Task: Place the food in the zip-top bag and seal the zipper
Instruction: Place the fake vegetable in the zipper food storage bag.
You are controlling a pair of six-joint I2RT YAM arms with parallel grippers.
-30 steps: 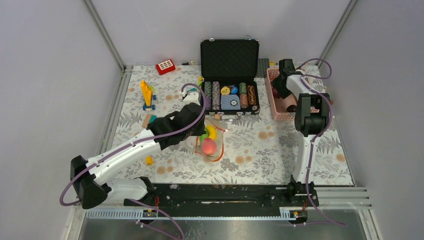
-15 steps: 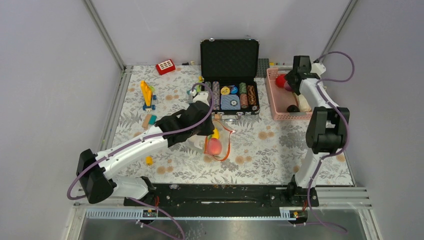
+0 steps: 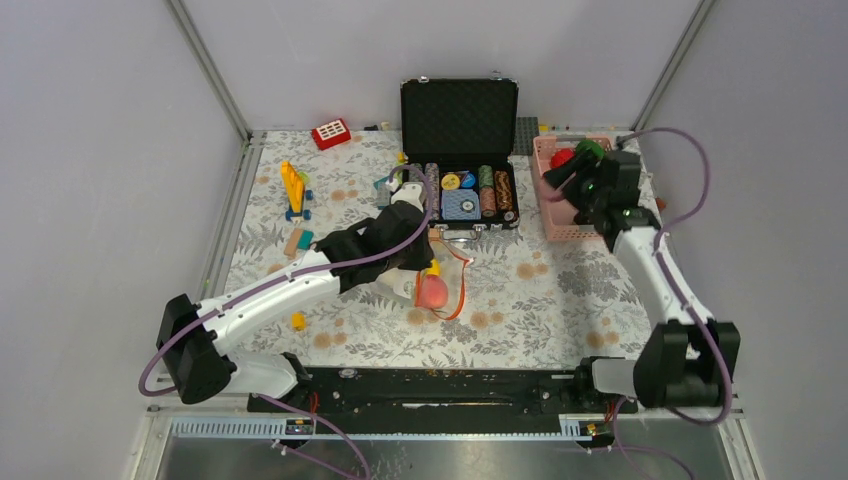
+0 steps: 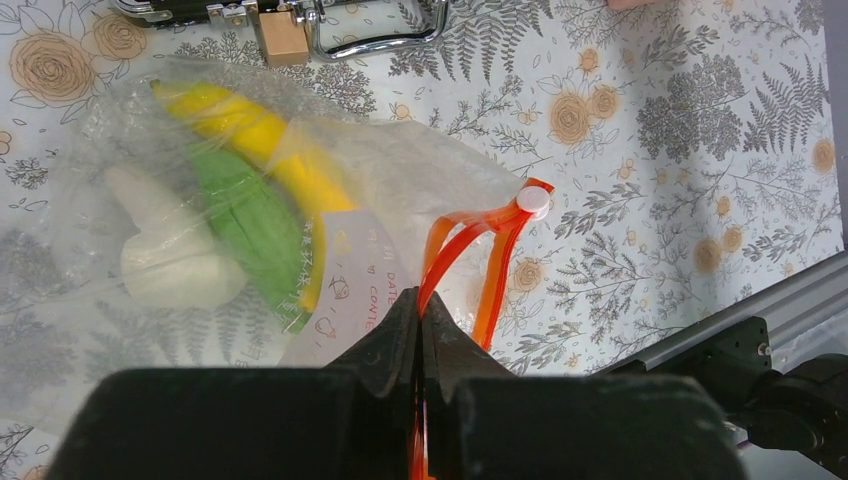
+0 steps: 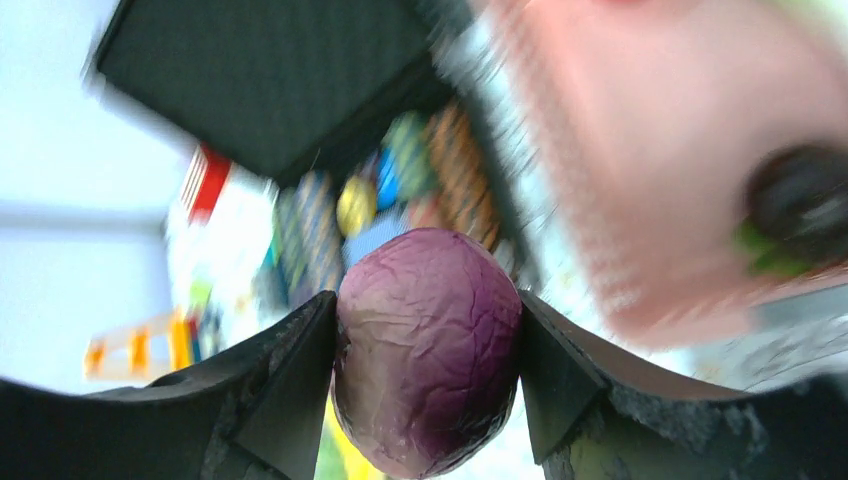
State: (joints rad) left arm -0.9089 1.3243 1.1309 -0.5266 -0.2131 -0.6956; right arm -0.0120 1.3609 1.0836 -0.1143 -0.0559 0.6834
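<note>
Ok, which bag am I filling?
Find the open black case at the table's far middle. Right in front of it lies the zip-top bag, pinched by the left end effector. Only it is clear, with an orange-red zipper and a banana inside.

a robot lab test cell: plain grey panel walls (image 3: 90, 150) on metal corner posts (image 3: 208, 68) box in a floral-clothed surface (image 3: 560, 290) with a black mounting rail (image 3: 440, 385).

Right arm swings back from far end of pink basket (image 3: 570, 232), elbow dropping out to right. Right gripper (image 3: 553, 183) now hangs over basket's left wall, purple ball (image 5: 428, 350) wedged between fingers, seemingly lifted from basket, though view is blurred. Left gripper (image 4: 420, 335), pinching zipper (image 4: 490, 290), drags zip-top bag (image 4: 400, 190) slightly right; red fruit (image 3: 432, 290) shifts along.
</note>
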